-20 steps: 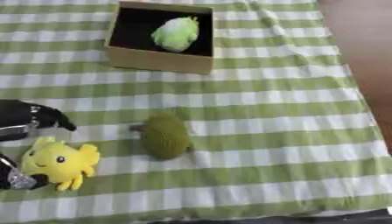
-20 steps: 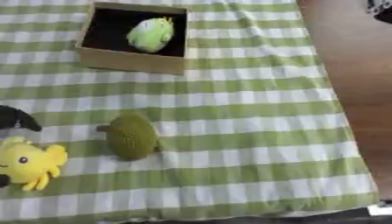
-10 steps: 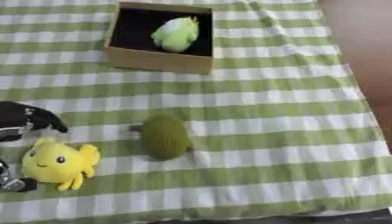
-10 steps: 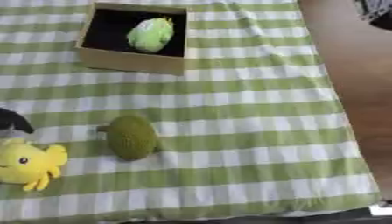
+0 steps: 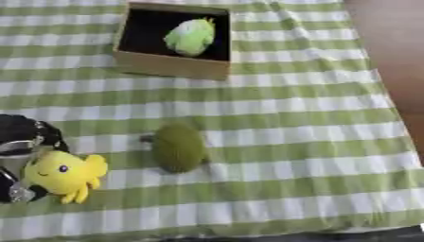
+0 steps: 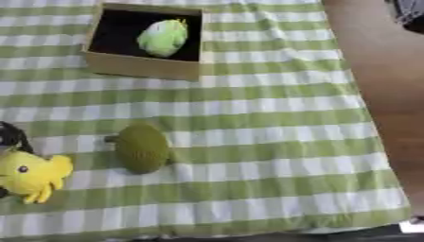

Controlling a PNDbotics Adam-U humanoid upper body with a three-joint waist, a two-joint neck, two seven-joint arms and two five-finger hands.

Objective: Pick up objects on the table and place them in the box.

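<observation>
A yellow plush toy (image 5: 62, 174) lies on the green-and-white checked cloth at the near left. My left hand (image 5: 23, 137) is at the left edge, its black fingers curled over the toy's top and another part (image 5: 13, 191) showing under it. A dark green rounded plush (image 5: 177, 147) lies alone in the middle of the table. The cardboard box (image 5: 170, 67) stands at the far side, with a light green plush (image 5: 190, 37) inside it. My right hand shows in part at the top right corner of the right eye view.
The table's right edge (image 6: 364, 108) borders brown floor. Part of my right hand shows at the top right corner, off the table. The near edge of the cloth runs along the bottom of both views.
My left hand has sunk slightly lower and further left around the yellow toy. The toy, the dark green plush and the box have stayed where they were.
</observation>
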